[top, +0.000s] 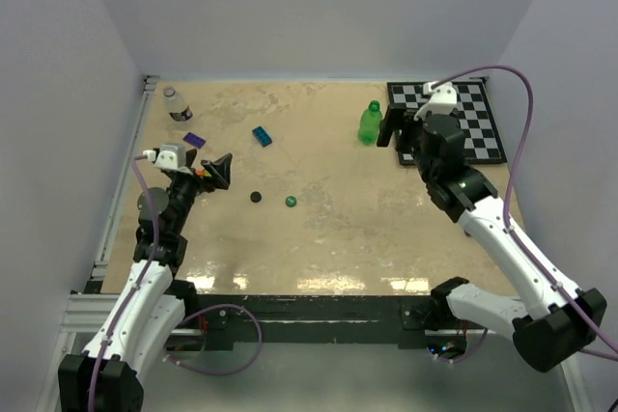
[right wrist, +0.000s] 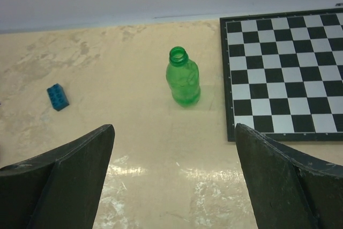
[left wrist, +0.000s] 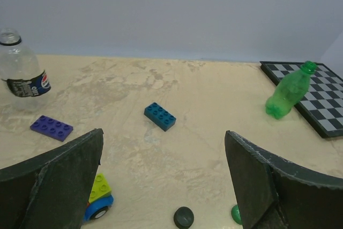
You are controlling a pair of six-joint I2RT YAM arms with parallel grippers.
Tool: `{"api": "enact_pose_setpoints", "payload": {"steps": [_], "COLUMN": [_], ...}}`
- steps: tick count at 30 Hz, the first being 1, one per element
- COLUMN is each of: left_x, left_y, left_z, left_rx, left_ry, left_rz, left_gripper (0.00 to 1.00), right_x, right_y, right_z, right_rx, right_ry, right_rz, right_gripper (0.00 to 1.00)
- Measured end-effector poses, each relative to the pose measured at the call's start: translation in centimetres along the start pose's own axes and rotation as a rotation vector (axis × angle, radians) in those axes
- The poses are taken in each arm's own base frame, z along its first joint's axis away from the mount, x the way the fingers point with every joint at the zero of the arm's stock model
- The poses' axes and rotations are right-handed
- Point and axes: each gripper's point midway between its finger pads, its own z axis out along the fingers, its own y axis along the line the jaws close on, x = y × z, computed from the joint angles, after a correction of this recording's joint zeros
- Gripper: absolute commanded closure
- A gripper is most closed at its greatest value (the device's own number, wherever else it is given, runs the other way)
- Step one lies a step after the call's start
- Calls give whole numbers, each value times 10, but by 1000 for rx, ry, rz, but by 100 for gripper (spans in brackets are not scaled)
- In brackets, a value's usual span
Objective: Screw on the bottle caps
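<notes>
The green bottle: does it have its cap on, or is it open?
Open. The green bottle stands upright with a bare, hollow neck; the green cap lies apart from it.

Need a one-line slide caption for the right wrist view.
Right gripper open, facing the uncapped green bottle standing upright beside the checkerboard; blue brick off to the left.

The top view looks down from the near edge; both low wrist views share the green bottle (right wrist: 183, 81).
</notes>
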Motion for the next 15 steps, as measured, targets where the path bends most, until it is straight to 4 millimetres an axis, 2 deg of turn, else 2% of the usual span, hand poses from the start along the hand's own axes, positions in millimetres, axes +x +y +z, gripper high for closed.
{"api": "enact_pose_setpoints", "payload": {"steps": [9,15], "left_x": [-16,-15], "left_y": [-41,-49], "left_z": [-12,-17], "left_rx": [114,136], "left_ry": [-55,-54], "left_rz": [32,57], "left_gripper": [0,0], "right_x": [20,55], "right_y": [-2,-10], "right_z": [58,101], "right_rx": [122,136], "right_ry": [87,151], "right_rz": [-45,-85], "right_gripper": [2,5]}}
